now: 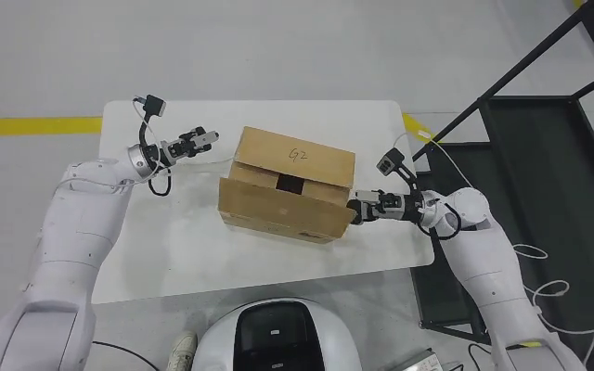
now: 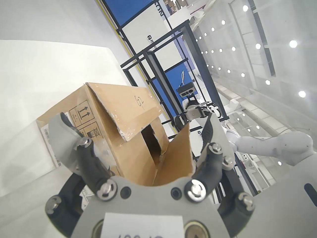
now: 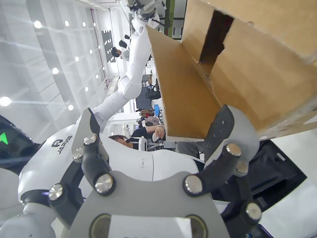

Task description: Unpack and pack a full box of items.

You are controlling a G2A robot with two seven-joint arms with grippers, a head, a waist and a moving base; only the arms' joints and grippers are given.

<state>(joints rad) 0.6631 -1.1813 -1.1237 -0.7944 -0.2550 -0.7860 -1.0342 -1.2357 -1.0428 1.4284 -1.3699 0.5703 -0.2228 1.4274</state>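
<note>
Closest to the lens, the right gripper is seen with its fingers spread wide — open, with nothing clamped. The right-hand edge of the near flap is set between them, right by the dark pad of one finger; whether the pad is touched cannot be told. From above, this gripper is found at the near right corner of the box.

A white table is spread under everything. To its right, a dark metal rack is placed on the floor. The box, of brown cardboard, is set about the middle of the table, a little toward the right. Its near flap is stood up along the near side, while the far flap is folded down over the top. Between the two a dark gap is left, and what is inside cannot be made out.

The left gripper is held off the far left corner of the box, near it but apart — its fingers are likewise spread, open and holding nothing. A handwritten mark is borne on the far flap, and printed labels are stuck on the box's left side.
</note>
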